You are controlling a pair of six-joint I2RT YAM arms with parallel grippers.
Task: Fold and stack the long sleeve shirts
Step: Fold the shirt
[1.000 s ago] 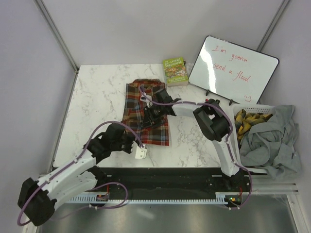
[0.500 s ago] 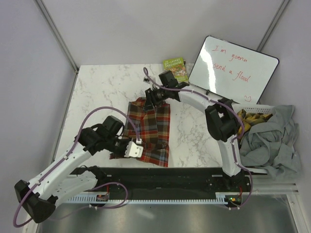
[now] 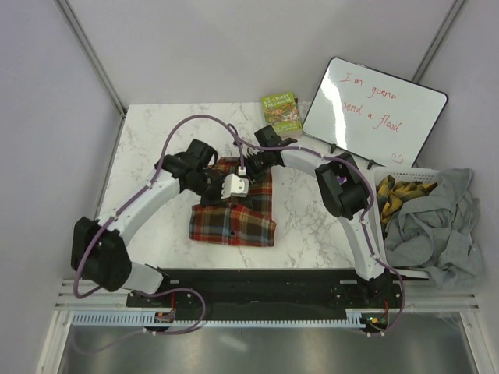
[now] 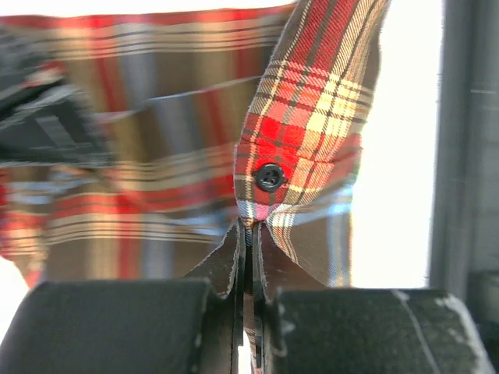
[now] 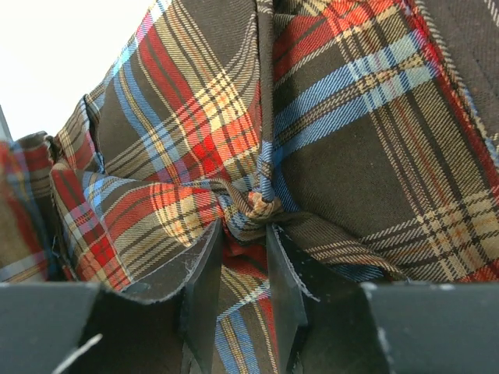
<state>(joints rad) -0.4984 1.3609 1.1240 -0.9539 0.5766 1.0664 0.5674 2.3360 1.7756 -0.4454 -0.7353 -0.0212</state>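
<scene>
Plaid shirt [image 3: 234, 222] mid-table, pinched by both arms

The white marble table [image 3: 156, 148] stands in a pale-walled booth. A whiteboard [image 3: 374, 109] and a book [image 3: 281, 114] sit in the upper right, and a basket [image 3: 405, 173] draped with grey clothing [image 3: 437, 226] is at the right edge. The shirt lies folded at frame centre, its long axis running roughly top to bottom. The arms hide its upper end, so the collar cannot be made out. The left gripper [image 4: 251, 234] is pressed together on the buttoned front [image 4: 300, 164]. The right gripper [image 5: 245, 226] pinches a bunched fold.
</scene>
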